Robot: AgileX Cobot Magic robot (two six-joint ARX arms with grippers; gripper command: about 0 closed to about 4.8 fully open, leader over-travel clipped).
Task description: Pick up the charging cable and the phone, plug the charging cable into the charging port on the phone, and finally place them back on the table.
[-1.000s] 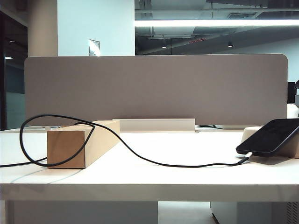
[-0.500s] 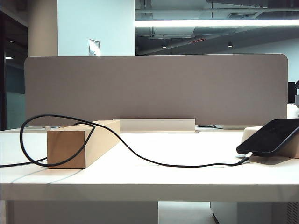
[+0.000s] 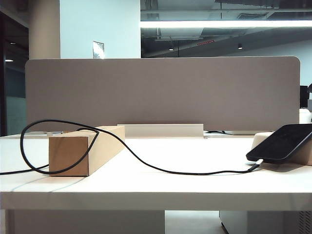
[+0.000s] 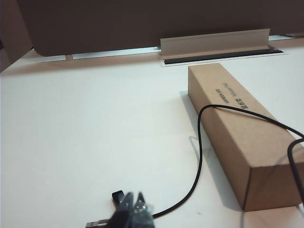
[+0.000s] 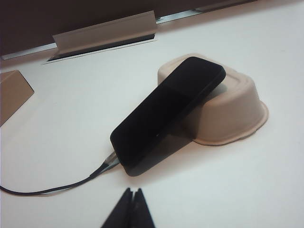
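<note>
The black phone [image 3: 282, 141] leans screen-up against a cream moulded tray [image 5: 232, 114] at the table's [image 3: 156, 187] right end. The charging cable [image 3: 161, 170] runs from a loop over the cardboard box across the table, and its plug [image 5: 110, 162] sits in the phone's [image 5: 166, 114] lower short edge, hiding the charging port. My right gripper [image 5: 133, 191] hangs shut and empty a little short of the phone. My left gripper [image 4: 133, 199] is shut above the cable's [image 4: 199, 156] other end, whose USB plug [image 4: 95, 223] lies on the table. Neither gripper shows in the exterior view.
A long brown cardboard box [image 3: 73, 156] lies on the left half of the table with the cable draped over it. A grey-beige divider panel [image 3: 161, 92] closes the back, with a metal cable flap [image 3: 161, 130] at its foot.
</note>
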